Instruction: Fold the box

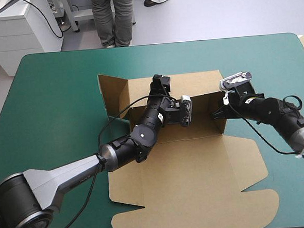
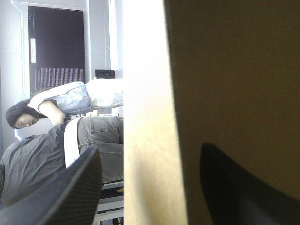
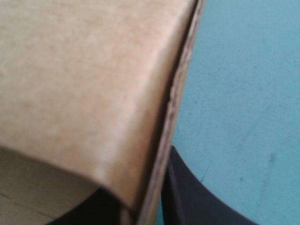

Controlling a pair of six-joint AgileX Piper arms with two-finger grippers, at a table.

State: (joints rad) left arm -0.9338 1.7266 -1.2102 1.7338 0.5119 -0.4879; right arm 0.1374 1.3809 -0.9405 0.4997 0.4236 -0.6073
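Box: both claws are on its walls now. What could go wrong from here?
The left claw is open astride a raised wall, so that wall is unheld and may fall back. The right claw pinches the box only at its right edge; a pull may slip off or crease it.

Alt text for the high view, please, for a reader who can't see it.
A brown box lies partly folded on the teal-green table, far walls raised, lid flat toward the near edge. The left end effector is at the far wall's top edge; the right end effector grips the right wall.
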